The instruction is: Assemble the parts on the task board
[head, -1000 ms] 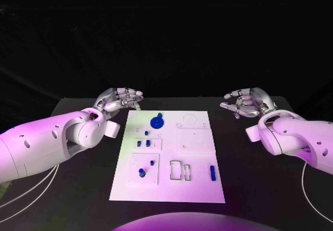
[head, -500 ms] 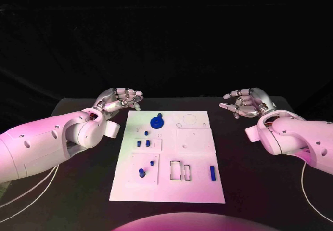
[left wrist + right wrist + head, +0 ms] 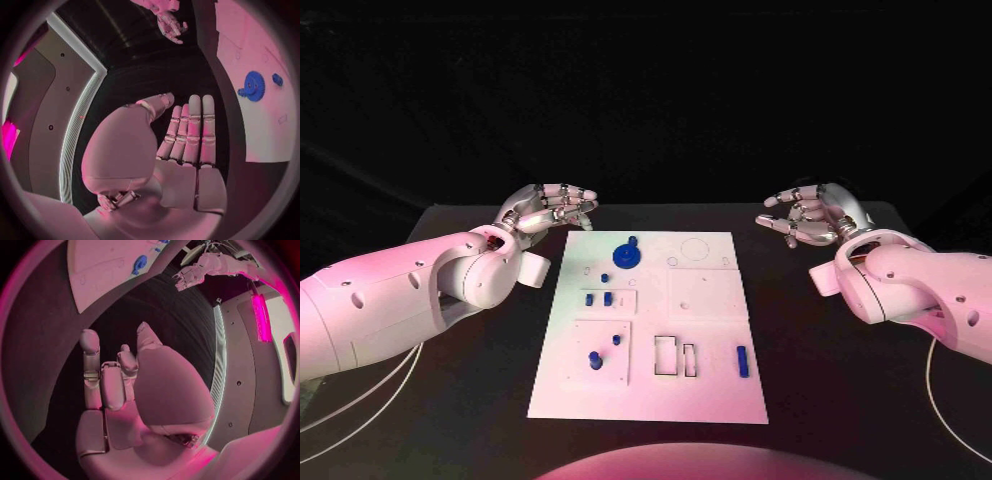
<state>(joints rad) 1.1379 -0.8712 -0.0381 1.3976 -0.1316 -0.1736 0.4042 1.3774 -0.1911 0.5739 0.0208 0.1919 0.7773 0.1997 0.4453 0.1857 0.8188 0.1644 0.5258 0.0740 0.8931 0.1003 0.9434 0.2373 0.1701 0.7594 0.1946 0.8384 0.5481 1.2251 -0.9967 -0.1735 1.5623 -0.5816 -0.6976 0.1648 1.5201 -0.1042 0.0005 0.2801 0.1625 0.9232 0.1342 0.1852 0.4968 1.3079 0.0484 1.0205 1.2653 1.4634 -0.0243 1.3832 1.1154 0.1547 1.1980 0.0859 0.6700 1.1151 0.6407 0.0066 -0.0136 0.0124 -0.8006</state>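
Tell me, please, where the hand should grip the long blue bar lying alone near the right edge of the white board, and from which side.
Probably across the middle of the blue bar, pinching its two long sides from above. It lies flat on the task board with bare surface around it.

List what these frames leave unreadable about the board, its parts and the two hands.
- Small blue parts on the task board, head view: too small to tell shape or whether seated.
- Task board, left wrist view: cut off by the circle's rim.
- Blue gear, right wrist view: tiny, near the rim.
- Left hand and right hand: hold nothing.
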